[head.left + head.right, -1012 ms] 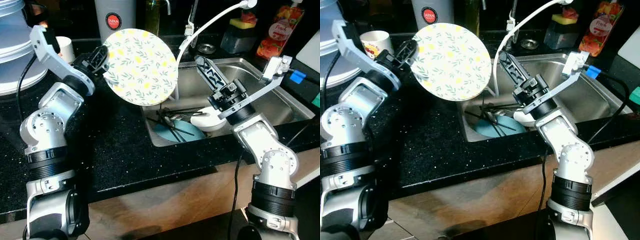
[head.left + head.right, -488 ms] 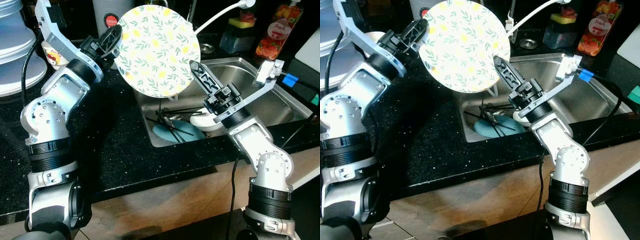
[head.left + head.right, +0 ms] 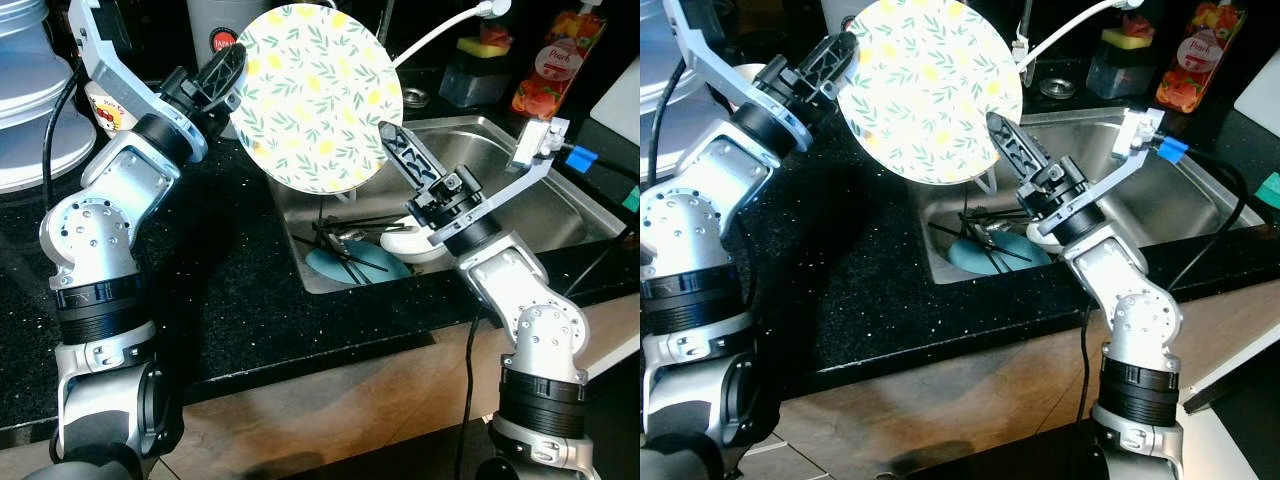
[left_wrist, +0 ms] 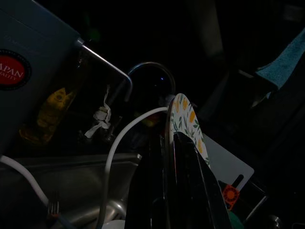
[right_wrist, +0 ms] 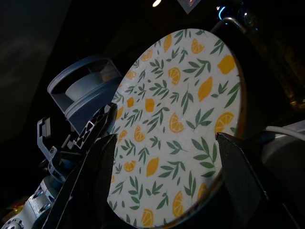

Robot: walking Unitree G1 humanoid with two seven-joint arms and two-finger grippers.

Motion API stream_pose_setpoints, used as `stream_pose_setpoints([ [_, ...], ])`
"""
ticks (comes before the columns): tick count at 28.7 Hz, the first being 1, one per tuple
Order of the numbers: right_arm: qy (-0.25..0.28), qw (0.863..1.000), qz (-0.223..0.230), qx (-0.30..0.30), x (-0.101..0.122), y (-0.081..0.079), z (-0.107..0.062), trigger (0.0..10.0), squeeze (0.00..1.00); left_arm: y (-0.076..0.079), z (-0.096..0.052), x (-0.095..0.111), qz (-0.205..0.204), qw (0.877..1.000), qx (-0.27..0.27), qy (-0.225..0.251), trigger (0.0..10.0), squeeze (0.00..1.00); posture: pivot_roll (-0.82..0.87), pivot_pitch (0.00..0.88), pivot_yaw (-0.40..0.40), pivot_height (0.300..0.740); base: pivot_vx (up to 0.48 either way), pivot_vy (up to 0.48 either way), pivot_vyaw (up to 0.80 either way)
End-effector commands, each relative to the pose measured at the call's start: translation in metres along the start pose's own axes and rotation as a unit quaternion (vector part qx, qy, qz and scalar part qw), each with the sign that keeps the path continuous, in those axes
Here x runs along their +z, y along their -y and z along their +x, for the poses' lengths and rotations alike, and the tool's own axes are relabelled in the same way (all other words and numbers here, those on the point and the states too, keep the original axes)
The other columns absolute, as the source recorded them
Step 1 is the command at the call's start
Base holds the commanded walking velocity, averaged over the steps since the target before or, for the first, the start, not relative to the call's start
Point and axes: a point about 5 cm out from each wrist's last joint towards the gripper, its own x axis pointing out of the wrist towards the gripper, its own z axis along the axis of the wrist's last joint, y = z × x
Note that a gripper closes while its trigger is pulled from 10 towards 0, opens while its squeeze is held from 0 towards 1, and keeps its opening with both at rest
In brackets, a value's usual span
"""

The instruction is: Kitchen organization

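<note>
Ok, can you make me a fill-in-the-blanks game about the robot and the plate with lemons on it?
1. The left gripper holds the lemon plate by its ____.
2. The right gripper has its fingers ____, with the plate in front of it.
3. Down in the sink, black chopsticks lie over a ____ dish.
4. The bottle behind the sink has a ____ label.

Missing words: edge; open; blue; red

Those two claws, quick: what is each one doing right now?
Left gripper: shut on the lemon-print plate, held up on edge.
Right gripper: open, holding nothing, facing the plate.
</note>
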Motion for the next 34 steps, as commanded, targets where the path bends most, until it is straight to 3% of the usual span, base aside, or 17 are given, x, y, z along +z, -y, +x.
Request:
stream_pose_setpoints([
  [1,0.005,1.0,-0.005,-0.004,0.0032,0.0022,-0.0025,10.0,0.0,0.011,0.0002,0.0095,0.015,0.999,-0.025,0.013,10.0,0.0,0.12,0.049,-0.007,0.74,0.0,0.0,0.0],
  [34,0.008,1.0,0.0,-0.01,0.0057,0.0058,-0.0036,10.0,0.0,0.0103,-0.0023,0.0079,0.02,0.999,-0.023,0.011,10.0,0.0,0.11,0.05,-0.009,0.74,0.0,0.0,0.0],
])
